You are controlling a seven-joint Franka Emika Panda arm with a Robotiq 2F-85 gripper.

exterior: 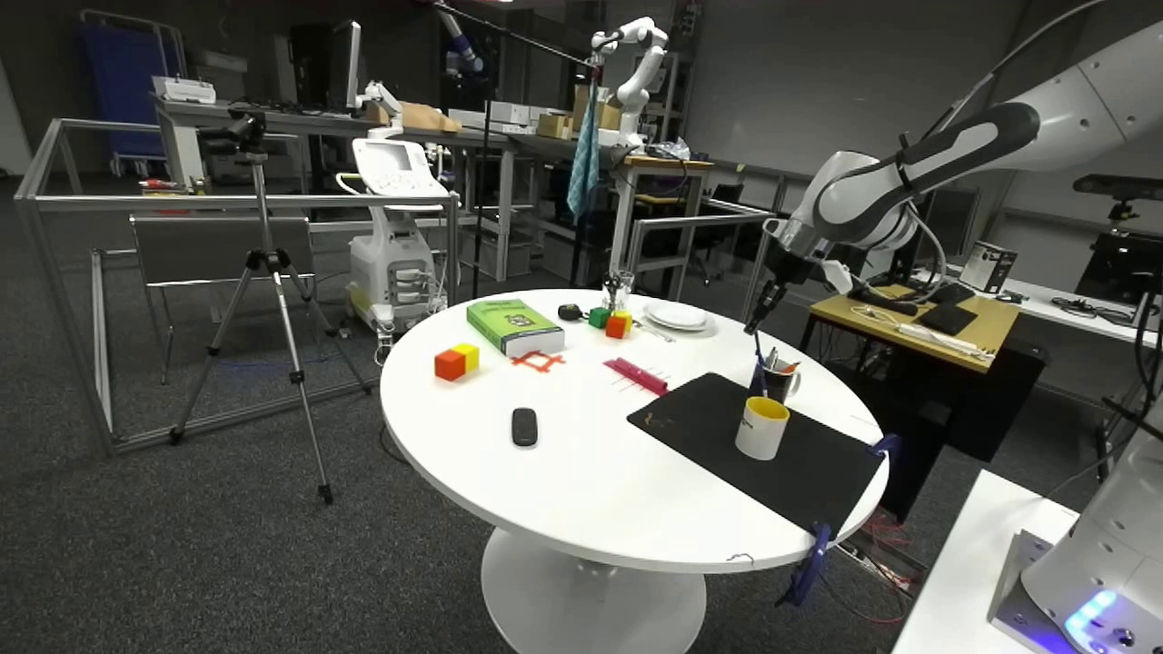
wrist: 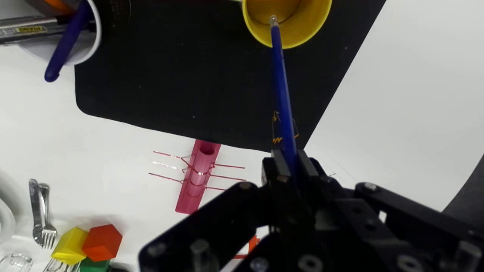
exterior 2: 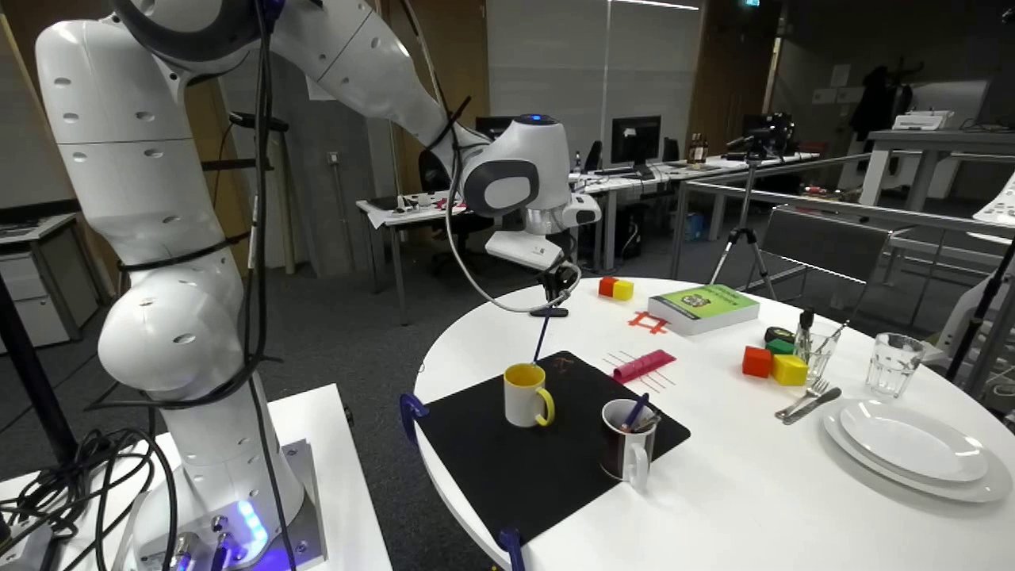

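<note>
My gripper is shut on a thin blue stick, pen- or brush-like, which slants down from the fingertips. Its pale tip appears over the yellow inside of a white mug in the wrist view. In both exterior views the stick reaches down to about the rim of that mug; whether the tip is below the rim I cannot tell. The gripper hangs well above the table. Beside the white mug stands a dark mug with a white handle, holding several pens.
Both mugs stand on a black mat, clamped at the table edge. Around it lie a pink piece with thin red strips, a green book, coloured cubes, cutlery, stacked plates, a glass and a black mouse-like object.
</note>
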